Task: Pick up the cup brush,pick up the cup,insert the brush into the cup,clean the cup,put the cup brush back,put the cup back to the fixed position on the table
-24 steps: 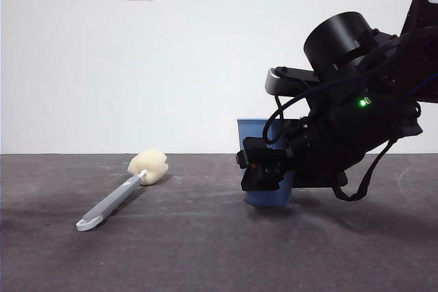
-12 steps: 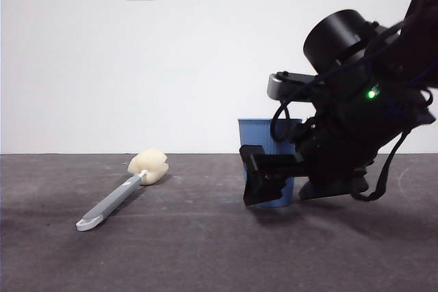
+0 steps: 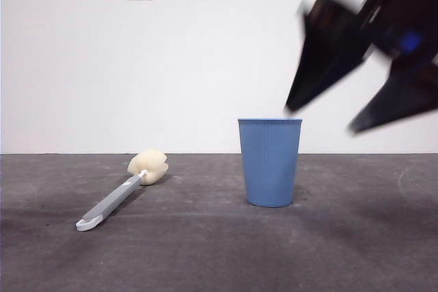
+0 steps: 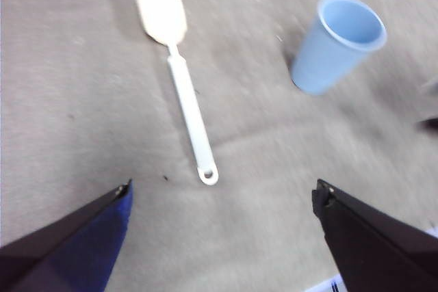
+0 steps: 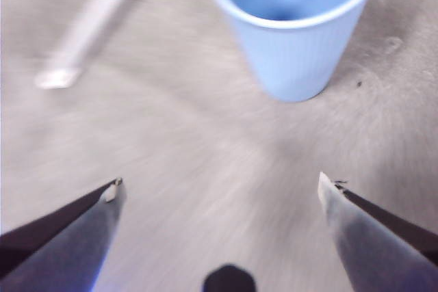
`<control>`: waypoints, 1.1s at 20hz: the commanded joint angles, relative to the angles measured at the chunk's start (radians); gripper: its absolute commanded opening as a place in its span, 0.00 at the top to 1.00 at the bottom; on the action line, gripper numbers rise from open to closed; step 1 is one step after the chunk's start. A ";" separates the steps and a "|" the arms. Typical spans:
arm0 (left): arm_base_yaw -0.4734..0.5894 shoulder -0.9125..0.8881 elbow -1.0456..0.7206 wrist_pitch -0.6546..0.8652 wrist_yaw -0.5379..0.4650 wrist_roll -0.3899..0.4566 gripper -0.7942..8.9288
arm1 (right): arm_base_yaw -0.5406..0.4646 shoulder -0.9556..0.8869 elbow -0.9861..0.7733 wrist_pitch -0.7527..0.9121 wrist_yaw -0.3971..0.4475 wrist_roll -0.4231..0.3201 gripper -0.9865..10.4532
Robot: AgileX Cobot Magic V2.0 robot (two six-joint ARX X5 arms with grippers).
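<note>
We see the right gripper (image 3: 321,117) spread wide and empty (motion-blurred) at upper right, above the cup (image 3: 269,161) standing at centre; the brush (image 3: 123,188) lies lower left on the table (image 3: 219,251). The left gripper (image 4: 222,193) is spread too.

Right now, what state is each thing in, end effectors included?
Cup: upright on the table, free, looks empty.
Cup brush: lying flat on the table, apart from the cup, not held.
Right end effector: open, raised above the cup, holding nothing.
Left end effector: open, holding nothing, above the table.
</note>
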 commanded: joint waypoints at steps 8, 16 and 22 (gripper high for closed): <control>-0.002 -0.001 -0.005 0.002 0.248 0.131 0.47 | 0.003 -0.291 0.290 -0.544 -0.132 -0.003 0.50; -0.002 -0.001 -0.005 0.001 0.281 0.130 0.47 | 0.003 -0.291 0.312 -0.621 -0.134 -0.020 0.50; -0.002 -0.001 -0.005 0.002 0.281 0.130 0.67 | 0.002 -0.291 0.312 -0.620 -0.184 -0.020 0.69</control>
